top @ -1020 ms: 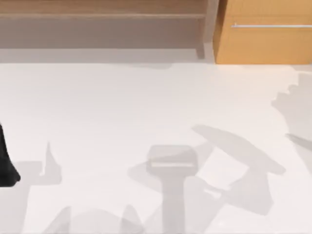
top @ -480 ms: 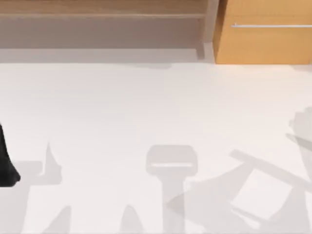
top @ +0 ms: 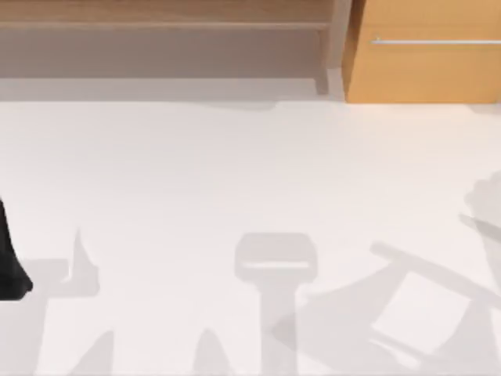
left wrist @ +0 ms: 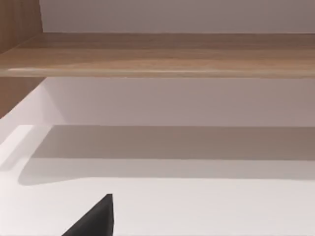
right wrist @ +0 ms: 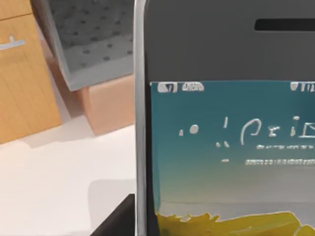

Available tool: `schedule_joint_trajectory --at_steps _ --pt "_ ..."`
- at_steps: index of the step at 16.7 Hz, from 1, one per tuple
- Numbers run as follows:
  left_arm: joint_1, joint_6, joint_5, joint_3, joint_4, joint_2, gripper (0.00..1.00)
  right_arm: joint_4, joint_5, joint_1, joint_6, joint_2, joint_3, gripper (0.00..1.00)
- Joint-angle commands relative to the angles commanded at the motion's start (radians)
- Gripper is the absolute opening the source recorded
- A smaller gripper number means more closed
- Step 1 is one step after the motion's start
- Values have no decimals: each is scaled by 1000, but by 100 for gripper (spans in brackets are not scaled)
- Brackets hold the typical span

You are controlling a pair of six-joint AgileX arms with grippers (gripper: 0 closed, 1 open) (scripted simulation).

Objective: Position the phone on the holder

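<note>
The phone is seen close before the right wrist, seemingly carried; the grip cannot be told; the holder must be found next; the left arm is parked at the table's left edge

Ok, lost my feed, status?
Left arm parked, table's left edge. Phone close up before right wrist camera, screen lit. Nothing seen blocking.

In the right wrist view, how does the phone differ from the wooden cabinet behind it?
The phone has a dark face, silver rim and lit teal-and-yellow screen; the cabinet is orange wood. The phone is close to the camera; the cabinet stands farther off. Both carry a silver part: rim and handle.
</note>
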Motion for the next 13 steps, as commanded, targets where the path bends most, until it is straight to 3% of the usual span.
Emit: schedule_joint_trajectory --at_steps 6,13 --pt "0 0 0 0 0 0 100 36 -15 -30 -48 65 21 0" --pt "0 0 0 0 0 0 100 205 -75 -98 -70 206 10 0"
